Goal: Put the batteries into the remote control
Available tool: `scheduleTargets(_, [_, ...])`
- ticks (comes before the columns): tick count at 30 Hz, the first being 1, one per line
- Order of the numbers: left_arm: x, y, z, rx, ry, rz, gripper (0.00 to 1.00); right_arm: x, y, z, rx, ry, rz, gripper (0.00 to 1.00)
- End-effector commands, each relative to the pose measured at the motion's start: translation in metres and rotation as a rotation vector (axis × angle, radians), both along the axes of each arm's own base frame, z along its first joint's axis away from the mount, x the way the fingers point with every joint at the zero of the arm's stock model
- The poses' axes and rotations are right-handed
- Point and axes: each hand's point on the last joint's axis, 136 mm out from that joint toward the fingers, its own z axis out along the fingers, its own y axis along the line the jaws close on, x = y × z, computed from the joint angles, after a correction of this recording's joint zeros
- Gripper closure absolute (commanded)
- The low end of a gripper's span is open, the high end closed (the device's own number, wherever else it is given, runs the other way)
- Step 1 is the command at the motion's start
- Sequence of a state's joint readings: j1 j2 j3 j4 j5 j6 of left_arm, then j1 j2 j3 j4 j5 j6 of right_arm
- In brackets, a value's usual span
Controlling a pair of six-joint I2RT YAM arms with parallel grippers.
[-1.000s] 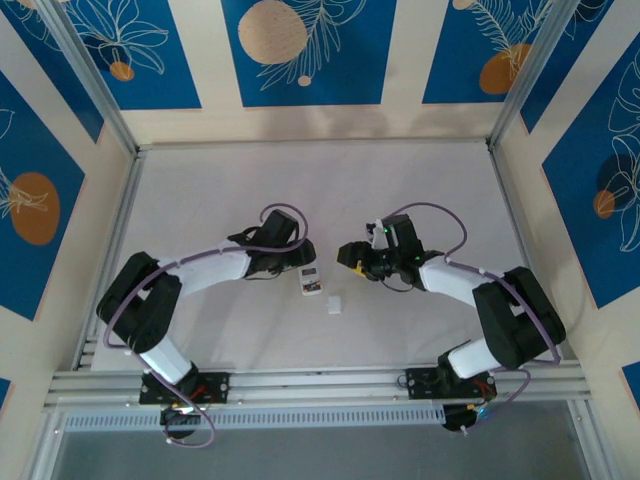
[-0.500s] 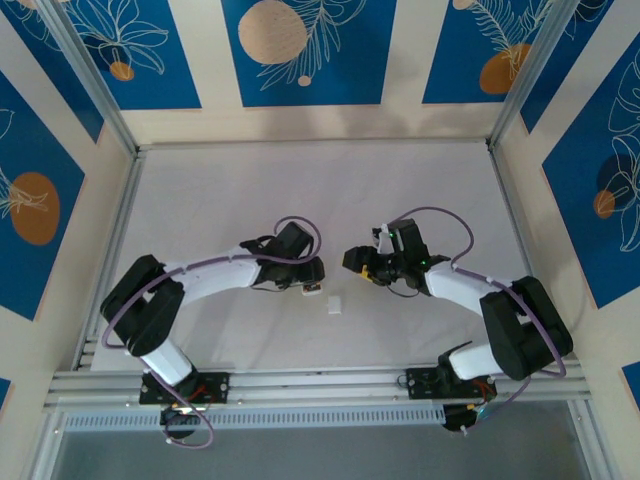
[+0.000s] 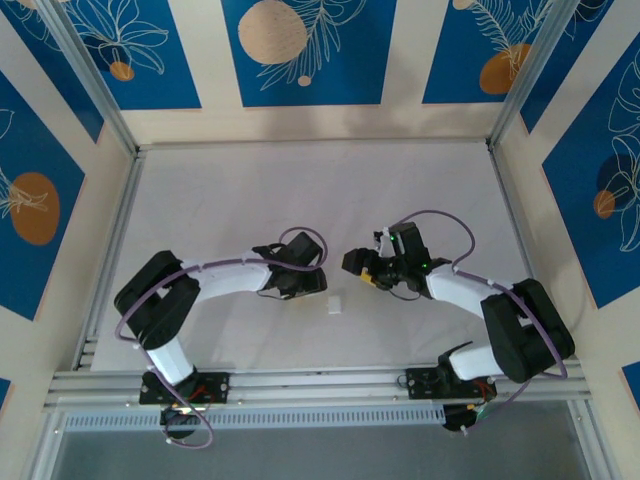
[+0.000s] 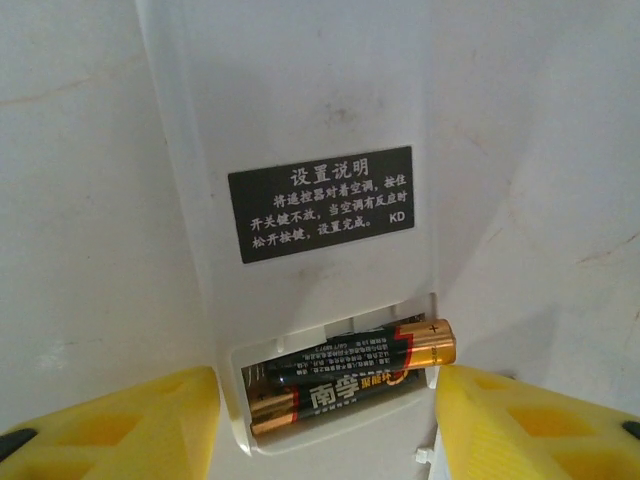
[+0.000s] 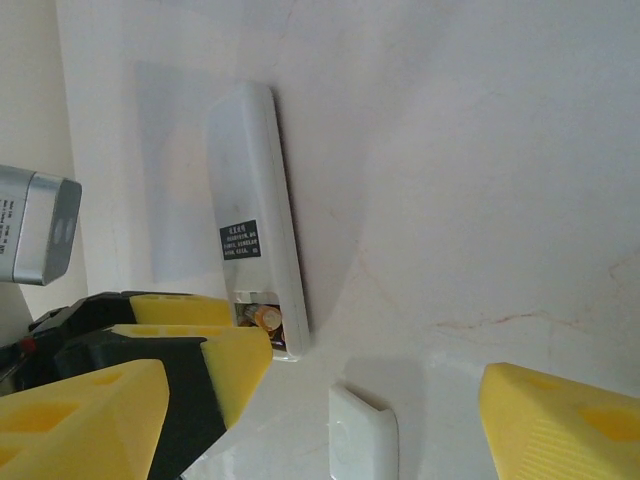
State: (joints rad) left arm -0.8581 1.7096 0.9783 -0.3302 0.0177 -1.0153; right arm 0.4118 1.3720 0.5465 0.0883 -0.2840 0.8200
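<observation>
White remote control (image 4: 300, 90) lies flat, back face up, black label showing, battery compartment open, holding both dark gold-ended batteries (image 4: 350, 378), the upper one skewed.

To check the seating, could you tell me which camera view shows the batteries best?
The left wrist view: the batteries lie close up in the remote control's open bay, labels readable. The right wrist view catches just a gold end; from above, the left hand covers them.

Tally as counted | remote control (image 4: 300, 100): 1 | batteries (image 4: 340, 385): 2 | loose white square piece (image 5: 362, 440): 1 | black printed label (image 4: 325, 200): 1 | left arm (image 3: 225, 278) plus right arm (image 3: 450, 288): 2 arms | bench (image 3: 300, 190): 1
</observation>
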Motion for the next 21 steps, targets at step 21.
scheduleTargets(21, [0.011, -0.01, 0.008, -0.026, -0.017, 0.043, 0.36, -0.007, -0.002, -0.006, -0.015, 0.0, 0.001, 0.01])
